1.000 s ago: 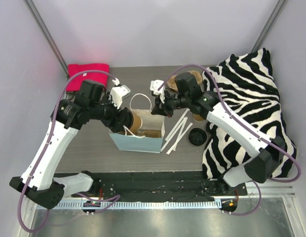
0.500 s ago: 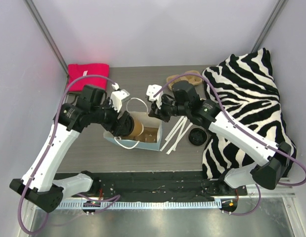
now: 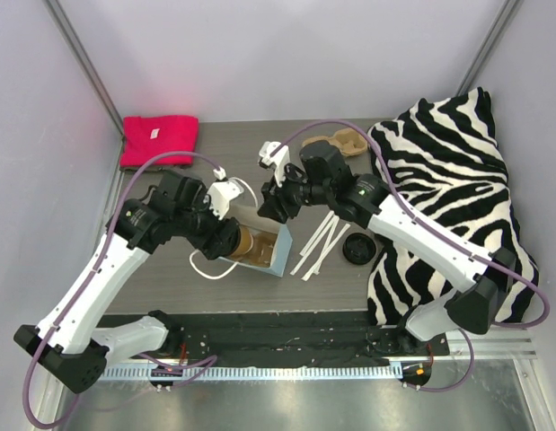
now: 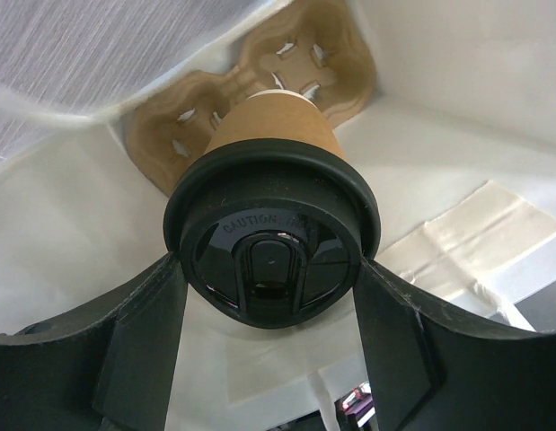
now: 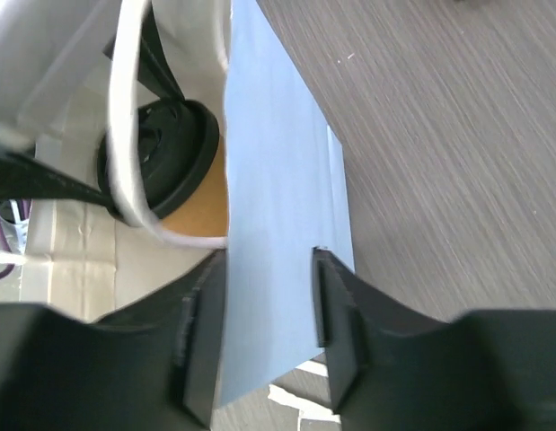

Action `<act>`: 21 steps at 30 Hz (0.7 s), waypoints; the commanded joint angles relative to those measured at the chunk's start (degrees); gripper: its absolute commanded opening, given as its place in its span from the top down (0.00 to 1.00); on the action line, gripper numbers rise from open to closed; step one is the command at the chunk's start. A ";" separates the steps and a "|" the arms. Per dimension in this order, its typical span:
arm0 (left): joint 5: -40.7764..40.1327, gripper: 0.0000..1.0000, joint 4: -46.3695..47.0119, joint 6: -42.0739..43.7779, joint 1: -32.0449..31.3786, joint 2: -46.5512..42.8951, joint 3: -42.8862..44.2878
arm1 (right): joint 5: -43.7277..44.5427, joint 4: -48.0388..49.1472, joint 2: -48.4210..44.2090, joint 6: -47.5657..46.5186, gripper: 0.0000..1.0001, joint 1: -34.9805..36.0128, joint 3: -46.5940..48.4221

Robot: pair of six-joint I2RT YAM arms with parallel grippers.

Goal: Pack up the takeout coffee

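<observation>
While the light blue bag (image 3: 282, 254) stands on the grey worktop (image 3: 170, 283) near the middle of the top view, its mouth faces up toward the left arm. That arm's left claw (image 3: 228, 235) reaches inside. One white handle (image 3: 206, 268) loops out onto the worktop at the bag's lower left.

In the left wrist view the black fingers (image 4: 143, 332) press both sides of the round black lid of the takeout coffee (image 4: 273, 153) — clamped on it. The tan cup points away from the camera, and its far end sits at a pocket of the brown cup carrier (image 4: 304, 54), deep in the bag's white interior.

Right of the bag lie a few white strips (image 3: 321, 241), fanned slightly. A loose black lid (image 3: 358, 249) lies just beside them, at the edge of the zebra-striped cloth (image 3: 448, 171) that fills the right of the frame.

Just beyond the bag, the right claw (image 5: 264, 260) hangs at its upper edge. In its own view the jaws stand apart over the flat blue wall, not pinching it. The lidded cup and the other handle show at the upper left of that view.

Farther back, a second carrier (image 3: 342, 141) rests against the zebra cloth — and a red cloth (image 3: 159, 139) lies folded at the upper left.
</observation>
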 commanded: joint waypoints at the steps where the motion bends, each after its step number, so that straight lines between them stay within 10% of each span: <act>1: -1.70 0.61 1.87 1.60 -0.64 -1.15 -0.23 | -1.34 1.66 1.94 1.32 0.48 0.20 4.69; 21: -1.44 0.61 2.22 1.25 -0.73 -0.01 -0.14 | -4.25 7.10 2.47 -2.11 0.20 1.16 5.14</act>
